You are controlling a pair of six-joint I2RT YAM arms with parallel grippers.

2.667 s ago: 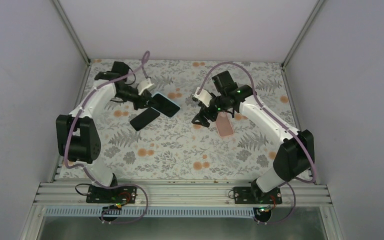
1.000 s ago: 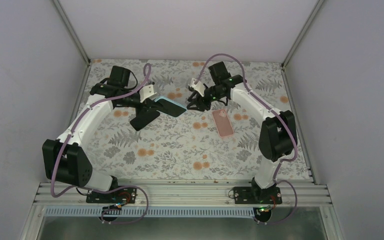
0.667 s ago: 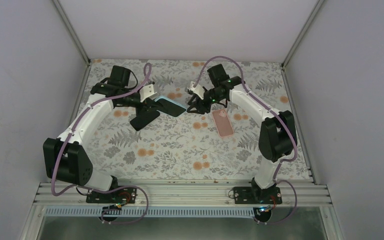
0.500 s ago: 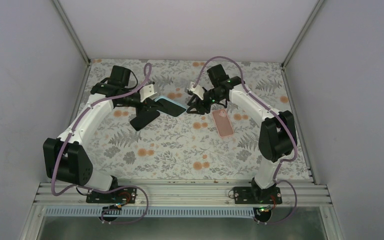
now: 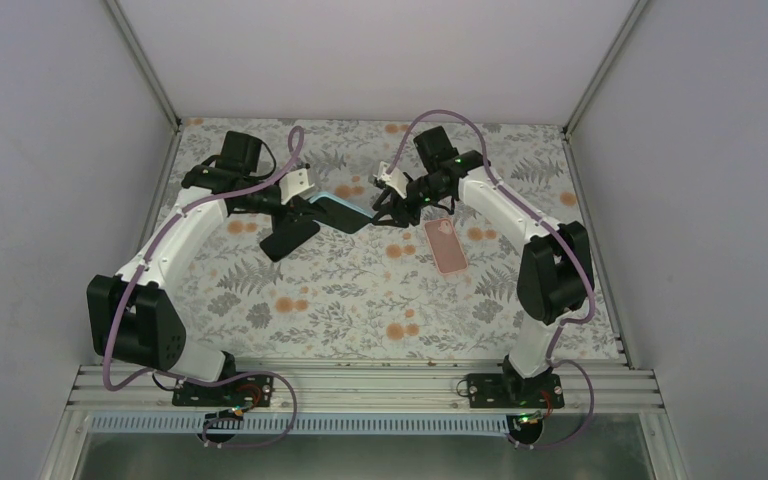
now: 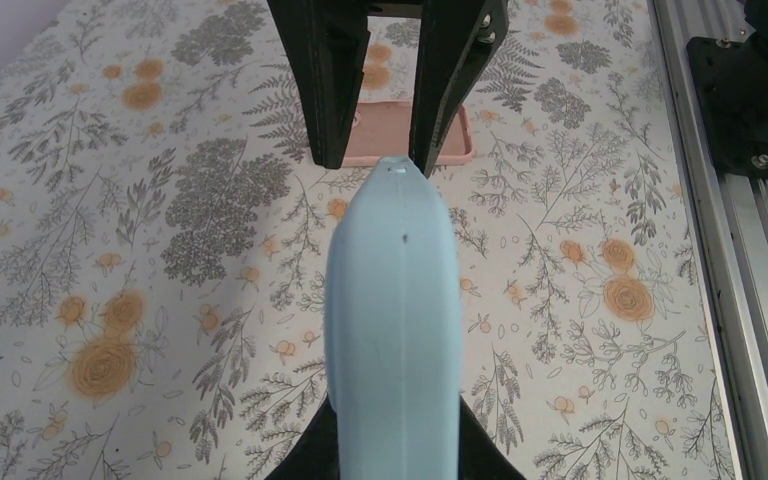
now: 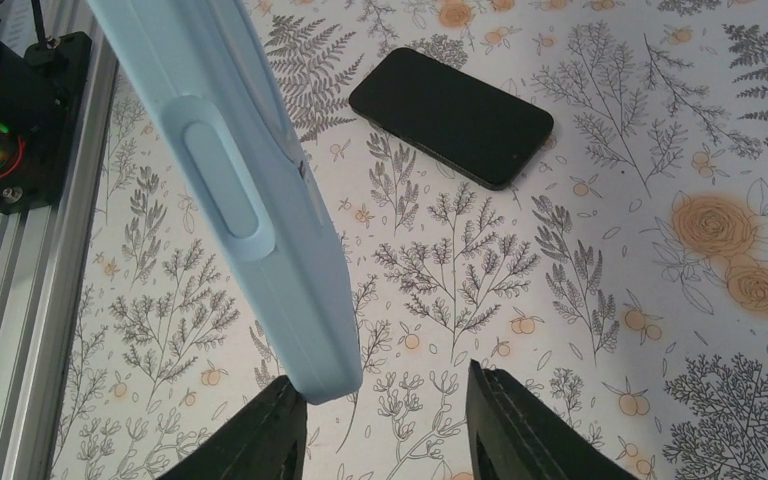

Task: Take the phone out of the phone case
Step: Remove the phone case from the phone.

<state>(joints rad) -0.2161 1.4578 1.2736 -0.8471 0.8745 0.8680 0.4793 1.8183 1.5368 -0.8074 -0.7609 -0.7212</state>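
Note:
My left gripper (image 5: pixel 305 205) is shut on a light blue phone case (image 5: pixel 345 212) and holds it off the table; the phone's dark face shows in it from above. In the left wrist view the case (image 6: pixel 392 320) runs edge-on away from my left gripper (image 6: pixel 395 455). My right gripper (image 5: pixel 385 208) stands open at the case's far end. In the right wrist view the case's corner (image 7: pixel 260 220) sits against the inner side of the left finger (image 7: pixel 260 440) of the right gripper (image 7: pixel 385 420), with a wide gap to the other finger.
A bare black phone (image 5: pixel 290 238) (image 7: pixel 450 118) lies on the floral mat under the left arm. A pink case (image 5: pixel 447 247) (image 6: pixel 388 130) lies flat below the right arm. The aluminium rail (image 6: pixel 760 200) with the arm bases runs along the near edge.
The right gripper came a short way to the blue case's far end, then narrowed a little. The left gripper lifted the blue case and now holds it still.

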